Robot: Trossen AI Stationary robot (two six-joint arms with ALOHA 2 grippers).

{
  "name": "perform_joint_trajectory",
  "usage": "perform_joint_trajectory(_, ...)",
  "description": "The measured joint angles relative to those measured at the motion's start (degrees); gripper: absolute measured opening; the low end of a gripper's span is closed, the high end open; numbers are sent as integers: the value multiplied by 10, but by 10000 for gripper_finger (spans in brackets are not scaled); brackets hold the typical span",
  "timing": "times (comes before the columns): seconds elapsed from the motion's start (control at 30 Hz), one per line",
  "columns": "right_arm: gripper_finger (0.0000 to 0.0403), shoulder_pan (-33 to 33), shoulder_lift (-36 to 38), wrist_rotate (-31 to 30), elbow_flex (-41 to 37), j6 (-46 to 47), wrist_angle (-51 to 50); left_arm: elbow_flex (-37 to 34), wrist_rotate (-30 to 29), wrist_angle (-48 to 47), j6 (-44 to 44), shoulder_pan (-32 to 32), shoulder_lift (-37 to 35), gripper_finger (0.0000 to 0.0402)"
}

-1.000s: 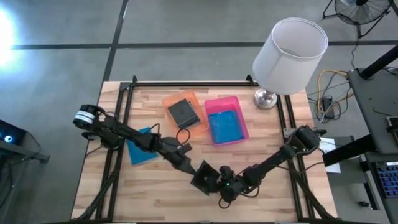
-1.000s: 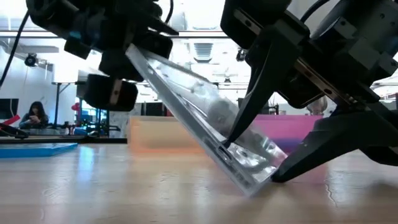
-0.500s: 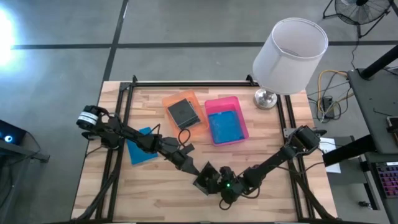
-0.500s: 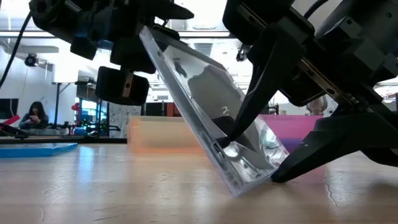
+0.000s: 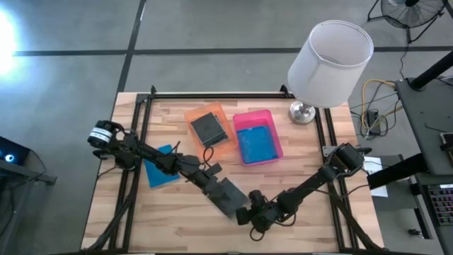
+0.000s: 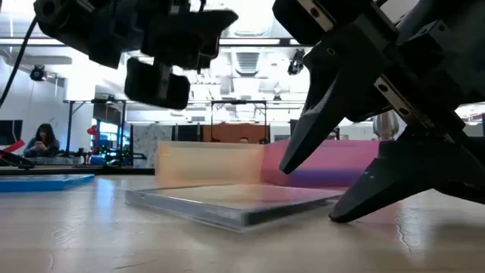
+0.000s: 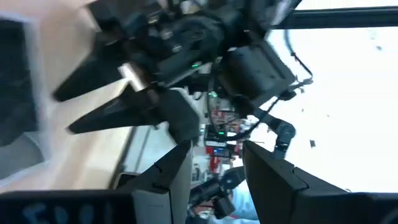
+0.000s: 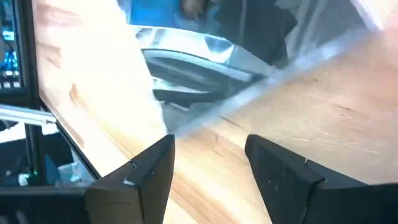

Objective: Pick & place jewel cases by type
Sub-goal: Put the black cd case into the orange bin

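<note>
Wooden table [image 5: 177, 219] bears a flat jewel case [image 5: 228, 196]; grey floor [image 5: 71, 78] around.

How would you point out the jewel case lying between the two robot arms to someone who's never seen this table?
Start at the wooden table, near its front edge, below the orange tray. Between the left claw and right claw lies a flat dark grey clear plastic jewel case. Unlike the bright blue jewel case nearby, it's dark and transparent.

Surface finishes, tabletop.
Jewel case [image 6: 235, 203]: clear glossy plastic. Table [image 5: 177, 223]: pale wood planks. Trays [image 5: 241, 134]: translucent plastic.
</note>
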State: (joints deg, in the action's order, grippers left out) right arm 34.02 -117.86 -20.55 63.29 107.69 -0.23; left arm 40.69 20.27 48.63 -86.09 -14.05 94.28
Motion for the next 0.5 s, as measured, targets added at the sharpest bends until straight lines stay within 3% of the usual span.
perform_joint_trajectory(0.1, 203, 0, 0, 12, -3, -10, 2, 0, 0, 1, 4, -1, 0, 124)
perform_joint_trajectory(0.23, 203, 4, 1, 18, -4, 19, 2, -1, -9, -98, 45, 0, -2, 124)
perform_joint_trajectory(0.37, 203, 10, 1, 13, -4, 53, 2, -1, -40, -255, 114, 10, -34, 124)
perform_joint_trajectory(0.5, 203, 11, 1, 5, 1, 61, -4, 14, -136, -467, 171, 20, -75, 124)
